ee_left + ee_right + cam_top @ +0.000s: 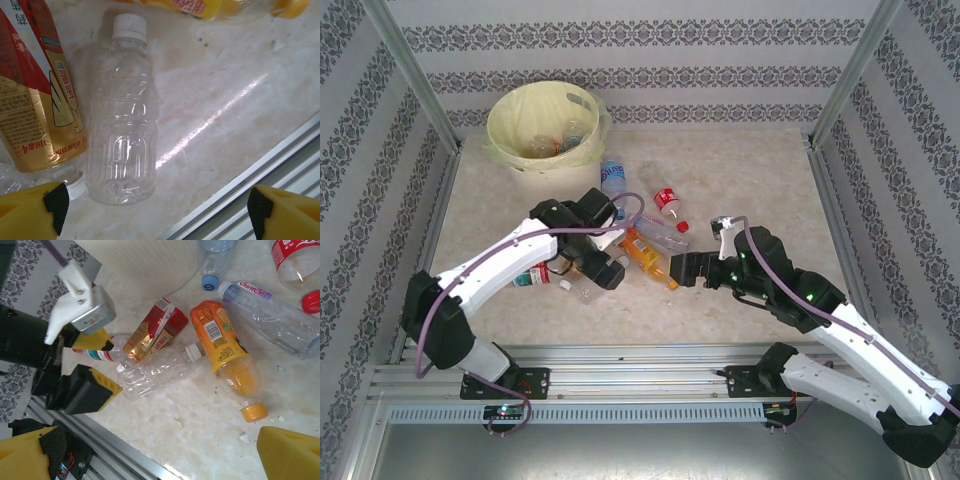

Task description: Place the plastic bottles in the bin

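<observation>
Presently left jaws & right jaws spread; clear bottle (122, 125) unlabelled, orange bottle (226, 352) w/ barcode label.

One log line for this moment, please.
left gripper: open over unlabelled clear bottle | right gripper: open near orange bottle | bin: a few bottles inside

place: lab robot cell | evidence: aluminium frame (640, 372), wallpapered panels (640, 35), marbled tabletop (760, 180)
</observation>
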Controlling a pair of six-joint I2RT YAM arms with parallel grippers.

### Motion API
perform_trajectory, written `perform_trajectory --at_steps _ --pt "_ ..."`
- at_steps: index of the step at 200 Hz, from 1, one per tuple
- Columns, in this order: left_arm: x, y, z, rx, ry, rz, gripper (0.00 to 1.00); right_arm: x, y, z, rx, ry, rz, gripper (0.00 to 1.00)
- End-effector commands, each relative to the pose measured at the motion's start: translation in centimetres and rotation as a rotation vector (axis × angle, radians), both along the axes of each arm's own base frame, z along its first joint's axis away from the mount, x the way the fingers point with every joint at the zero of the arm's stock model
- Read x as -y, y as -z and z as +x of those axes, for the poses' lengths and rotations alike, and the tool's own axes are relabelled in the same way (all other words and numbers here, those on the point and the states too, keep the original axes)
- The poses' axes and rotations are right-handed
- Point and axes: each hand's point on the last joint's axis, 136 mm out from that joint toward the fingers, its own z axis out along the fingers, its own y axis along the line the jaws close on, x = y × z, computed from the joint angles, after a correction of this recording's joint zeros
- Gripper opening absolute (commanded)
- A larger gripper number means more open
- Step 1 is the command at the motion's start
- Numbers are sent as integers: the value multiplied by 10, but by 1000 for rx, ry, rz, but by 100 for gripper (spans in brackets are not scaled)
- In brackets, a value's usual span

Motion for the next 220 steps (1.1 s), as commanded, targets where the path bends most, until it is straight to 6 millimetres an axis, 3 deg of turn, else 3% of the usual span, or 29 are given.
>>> perform_trajectory --at_steps 1,82,220 --pt "1 18 1 -16 28 40 92 7 4 -2 -4 17 -7 98" --pt "-10 63 8 -64 -40 160 85 9 11 -2 -9 28 -7 98" --pt "-21 112 -17 -196 -141 207 86 11 13 -3 -9 36 -6 98"
